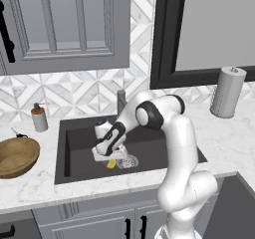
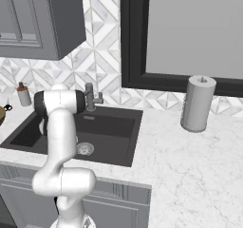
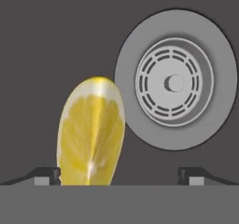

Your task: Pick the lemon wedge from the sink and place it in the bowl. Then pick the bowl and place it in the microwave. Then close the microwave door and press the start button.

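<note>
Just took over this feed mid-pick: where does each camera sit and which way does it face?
Left base view: behind-left, facing the sink, bowl; arm lower right.
Right base view: behind-right, facing the same sink, paper towel roll; arm lower left.
Hand view: looks down at lemon wedge, drain; open fingers. Left base view shares both.

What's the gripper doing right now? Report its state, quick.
Gripper: open, holding nothing, low in the dark grey sink over the small yellow lemon wedge.

Lemon wedge (image 3: 91, 132) bright yellow (paler rind); sink (image 1: 79, 148) dark grey; bowl (image 1: 17, 156) brown.
</note>
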